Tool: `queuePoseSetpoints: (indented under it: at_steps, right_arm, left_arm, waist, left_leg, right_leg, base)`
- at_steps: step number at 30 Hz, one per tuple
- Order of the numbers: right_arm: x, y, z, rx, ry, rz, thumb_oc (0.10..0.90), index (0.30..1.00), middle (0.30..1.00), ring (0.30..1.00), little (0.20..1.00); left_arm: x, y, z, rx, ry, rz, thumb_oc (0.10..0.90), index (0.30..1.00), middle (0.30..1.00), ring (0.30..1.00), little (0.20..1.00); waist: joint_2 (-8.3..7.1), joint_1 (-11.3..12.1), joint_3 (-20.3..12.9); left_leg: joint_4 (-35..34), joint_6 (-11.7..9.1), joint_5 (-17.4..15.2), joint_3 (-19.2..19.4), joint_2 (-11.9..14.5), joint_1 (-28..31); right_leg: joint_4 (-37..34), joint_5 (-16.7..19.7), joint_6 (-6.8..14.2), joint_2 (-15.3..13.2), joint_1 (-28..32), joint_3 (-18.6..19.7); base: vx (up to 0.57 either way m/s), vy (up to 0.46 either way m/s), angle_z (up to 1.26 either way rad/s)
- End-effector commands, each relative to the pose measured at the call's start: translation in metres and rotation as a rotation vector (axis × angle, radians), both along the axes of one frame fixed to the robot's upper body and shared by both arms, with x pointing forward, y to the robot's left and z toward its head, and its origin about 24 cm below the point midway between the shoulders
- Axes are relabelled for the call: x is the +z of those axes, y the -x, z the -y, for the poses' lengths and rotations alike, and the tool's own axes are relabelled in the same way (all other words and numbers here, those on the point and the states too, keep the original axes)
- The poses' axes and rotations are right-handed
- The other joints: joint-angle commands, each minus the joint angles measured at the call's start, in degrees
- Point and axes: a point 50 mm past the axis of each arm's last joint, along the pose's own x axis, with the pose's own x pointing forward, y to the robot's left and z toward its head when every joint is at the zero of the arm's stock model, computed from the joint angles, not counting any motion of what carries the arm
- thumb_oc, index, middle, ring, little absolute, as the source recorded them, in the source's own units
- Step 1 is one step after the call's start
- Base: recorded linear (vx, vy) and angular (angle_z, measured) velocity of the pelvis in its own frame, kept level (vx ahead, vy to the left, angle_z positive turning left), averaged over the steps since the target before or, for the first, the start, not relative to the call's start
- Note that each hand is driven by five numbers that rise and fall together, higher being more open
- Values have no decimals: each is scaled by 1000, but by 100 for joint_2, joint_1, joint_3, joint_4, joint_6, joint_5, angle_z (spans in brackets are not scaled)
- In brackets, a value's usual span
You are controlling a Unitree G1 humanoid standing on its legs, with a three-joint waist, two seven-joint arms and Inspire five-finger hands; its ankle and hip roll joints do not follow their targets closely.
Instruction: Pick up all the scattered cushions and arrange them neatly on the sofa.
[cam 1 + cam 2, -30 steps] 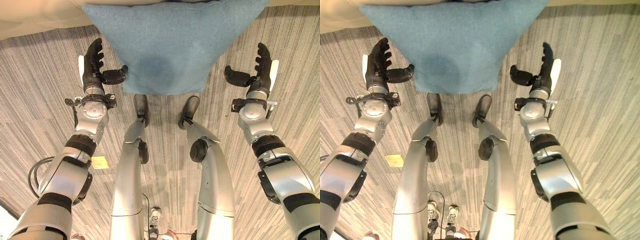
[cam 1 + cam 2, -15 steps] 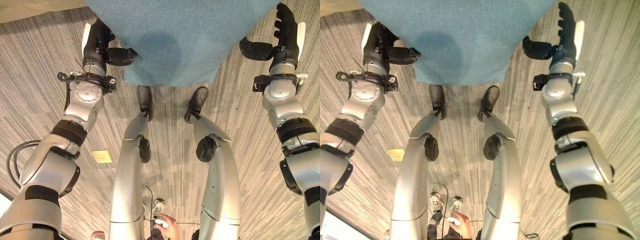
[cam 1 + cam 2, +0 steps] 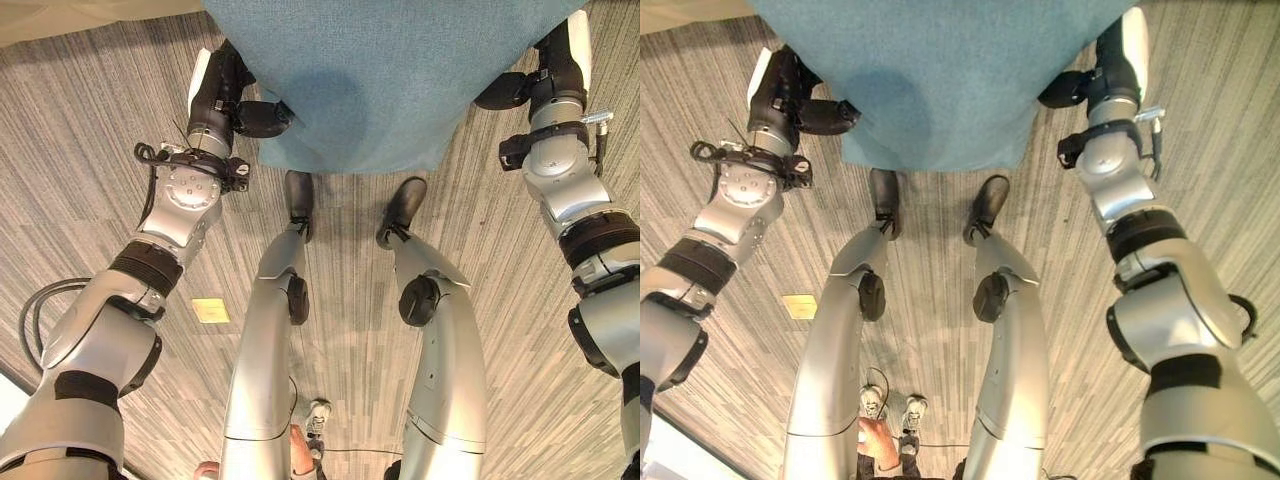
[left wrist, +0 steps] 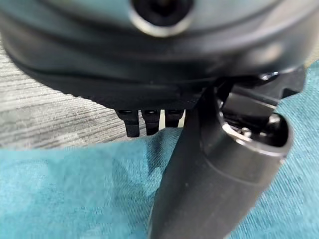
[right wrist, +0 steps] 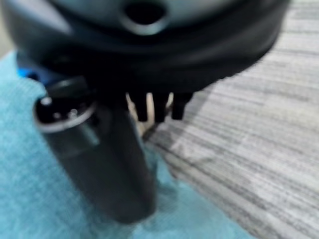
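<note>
Now my left hand (image 3: 222, 95) and right hand (image 3: 553, 70) bracket the teal cushion (image 3: 390, 70) on the carpet (image 3: 80, 170), thumbs over its edges, fingers straight, because it's too wide for one

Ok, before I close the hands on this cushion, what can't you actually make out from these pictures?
- Teal cushion: its far part is cut off by the head views' top edge.
- Left hand: its fingers run past the cushion's edge, so contact is unclear; its wrist view is mostly thumb.
- Right hand: its fingertips are hidden behind the cushion's edge, and its wrist view is blurred.
- Sofa: just a pale strip at the top corner, too little to identify.
</note>
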Motion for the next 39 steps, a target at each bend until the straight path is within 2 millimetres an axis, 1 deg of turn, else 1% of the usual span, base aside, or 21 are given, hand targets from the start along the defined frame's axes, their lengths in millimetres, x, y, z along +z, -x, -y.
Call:
queuePoseSetpoints:
  at_steps: [1, 2, 3, 4, 6, 7, 8, 11, 13, 17, 21, 24, 26, 27, 30, 31, 32, 33, 35, 38, 39]
  right_arm:
    - [-22, -8, -60, 230, 28, -17, 800, 900, 900, 900, 900]
    - [-27, -10, -66, 260, -2, -41, 605, 608, 608, 608, 608]
    - [-28, -10, -72, 278, -9, -44, 557, 535, 535, 535, 535]
    - [-28, -10, -74, 286, -13, -44, 400, 300, 300, 300, 300]
    - [-28, -11, -80, 309, -46, -36, 400, 300, 300, 300, 300]
    - [-28, -11, -80, 309, -46, -36, 400, 300, 300, 300, 300]
    - [-24, -9, -86, 344, -125, 1, 400, 300, 300, 300, 300]
    - [-21, -5, -93, 390, -213, 50, 400, 300, 300, 300, 300]
    - [-23, -4, -96, 407, -234, 57, 400, 300, 300, 300, 300]
    - [-24, 4, -106, 483, -363, 129, 400, 300, 300, 300, 300]
    - [-27, 11, -108, 521, -417, 171, 400, 300, 300, 300, 300]
    - [-40, 20, -109, 556, -476, 195, 400, 300, 300, 300, 300]
    - [-43, 22, -108, 566, -490, 198, 400, 300, 300, 300, 300]
    - [-48, 24, -107, 573, -503, 198, 400, 300, 300, 300, 300]
    - [-56, 25, -103, 551, -494, 183, 400, 300, 300, 300, 300]
    - [-68, 23, -98, 502, -478, 147, 400, 300, 300, 300, 300]
    - [-68, 23, -98, 501, -478, 146, 400, 300, 300, 300, 300]
    - [-77, 19, -87, 395, -437, 114, 400, 300, 300, 300, 300]
    - [-81, 17, -82, 340, -417, 105, 400, 300, 300, 300, 300]
    - [-96, 10, -62, 152, -370, 55, 400, 300, 300, 300, 300]
    - [-96, 10, -62, 151, -370, 55, 400, 300, 300, 300, 300]
  left_arm:
    - [3, 18, 63, -270, 102, 112, 800, 900, 900, 900, 900]
    - [1, 18, 71, -282, 114, 103, 711, 766, 766, 766, 766]
    - [1, 18, 75, -287, 128, 102, 671, 707, 707, 707, 707]
    - [2, 18, 76, -289, 135, 105, 552, 528, 528, 528, 528]
    - [4, 18, 79, -287, 163, 110, 400, 300, 300, 300, 300]
    - [4, 18, 79, -287, 163, 110, 400, 300, 300, 300, 300]
    - [6, 18, 78, -275, 183, 123, 400, 300, 300, 300, 300]
    - [6, 20, 74, -262, 200, 135, 400, 300, 300, 300, 300]
    - [4, 20, 74, -260, 210, 132, 400, 300, 300, 300, 300]
    - [-6, 25, 73, -265, 278, 127, 400, 300, 300, 300, 300]
    - [-14, 29, 74, -274, 316, 121, 400, 300, 300, 300, 300]
    - [-26, 36, 80, -303, 360, 105, 400, 300, 300, 300, 300]
    - [-28, 38, 81, -309, 364, 105, 400, 300, 300, 300, 300]
    - [-31, 41, 85, -325, 377, 100, 400, 300, 300, 300, 300]
    - [-36, 44, 88, -335, 370, 92, 400, 300, 300, 300, 300]
    - [-39, 46, 89, -337, 353, 91, 400, 300, 300, 300, 300]
    - [-39, 46, 89, -336, 353, 90, 400, 300, 300, 300, 300]
    - [-42, 46, 87, -312, 336, 91, 400, 300, 300, 300, 300]
    - [-44, 46, 86, -297, 334, 90, 400, 300, 300, 300, 300]
    - [-44, 43, 81, -233, 351, 98, 400, 300, 300, 300, 300]
    - [-44, 43, 82, -233, 351, 98, 400, 300, 300, 300, 300]
  waist:
    - [236, -9, -876]
    - [224, -5, -880]
    - [211, -12, -873]
    - [206, -16, -871]
    - [202, -17, -855]
    - [202, -17, -855]
    - [229, -25, -825]
    - [264, -36, -809]
    - [261, -39, -826]
    - [268, -80, -928]
    - [285, -107, -1028]
    - [278, -155, -1089]
    - [266, -162, -1091]
    - [258, -179, -1112]
    - [255, -184, -1114]
    - [244, -193, -1162]
    - [246, -193, -1158]
    - [248, -181, -1222]
    - [253, -179, -1240]
    - [260, -122, -1387]
    - [263, -123, -1382]
  left_leg:
    - [84, -191, -360, -233, -145, -160]
    - [83, -197, -354, -268, -155, -160]
    - [93, -203, -349, -266, -156, -160]
    - [104, -204, -349, -269, -155, -160]
    - [160, -204, -352, -274, -158, -160]
    - [160, -204, -352, -274, -158, -160]
    - [199, -219, -338, -278, -140, -160]
    - [237, -222, -331, -272, -145, -160]
    - [235, -222, -328, -266, -144, -160]
    - [198, -225, -296, -271, -125, -158]
    - [93, -235, -247, -280, -99, -153]
    - [-284, -259, -143, -308, -80, 111]
    - [-473, -264, -104, -323, -71, 250]
    - [-738, -291, -35, -328, -74, 442]
    - [-1061, -330, 88, -377, -74, 686]
    - [-1288, -369, 170, -432, -91, 837]
    - [-1312, -371, 182, -436, -91, 862]
    - [-1542, -419, 286, -498, -110, 991]
    - [-1647, -450, 352, -536, -116, 1069]
    - [-2083, -531, 525, -607, -124, 1306]
    - [-2100, -532, 535, -611, -124, 1321]
  right_leg:
    - [342, -1057, 512, 258, 258, 111]
    - [344, -1047, 509, 267, 268, 115]
    - [341, -1039, 506, 269, 279, 102]
    - [341, -1032, 503, 272, 282, 100]
    - [368, -1001, 494, 285, 282, 108]
    - [368, -1001, 494, 285, 282, 108]
    - [395, -937, 512, 292, 279, 130]
    - [454, -892, 520, 322, 270, 139]
    - [449, -871, 528, 334, 267, 154]
    - [405, -794, 534, 369, 292, 107]
    - [296, -737, 552, 400, 337, 45]
    - [-32, -631, 594, 468, 647, -44]
    - [-175, -613, 598, 487, 782, -76]
    - [-408, -579, 602, 530, 972, -111]
    - [-658, -540, 601, 579, 1210, -168]
    - [-868, -506, 604, 621, 1363, -176]
    - [-890, -496, 603, 624, 1387, -181]
    - [-1065, -463, 612, 663, 1498, -202]
    - [-1189, -438, 605, 680, 1594, -235]
    - [-1514, -405, 588, 729, 1803, -300]
    - [-1528, -399, 587, 731, 1817, -304]
  base:
    - [-15, -21, 6]
    - [-13, -30, 5]
    - [-12, -32, 4]
    - [0, 0, 0]
    - [0, 0, 0]
    - [0, 0, 0]
    - [0, 0, 0]
    - [0, 0, 0]
    - [-7, 13, -4]
    - [0, 0, 0]
    - [-17, 5, 0]
    - [-85, -2, -3]
    - [-84, -20, -4]
    - [-95, -22, 1]
    - [-90, -33, 2]
    - [-57, -38, -2]
    - [-82, -75, -1]
    - [-40, -37, 0]
    - [-53, -49, 3]
    - [-54, -79, 4]
    - [-21, -79, 10]
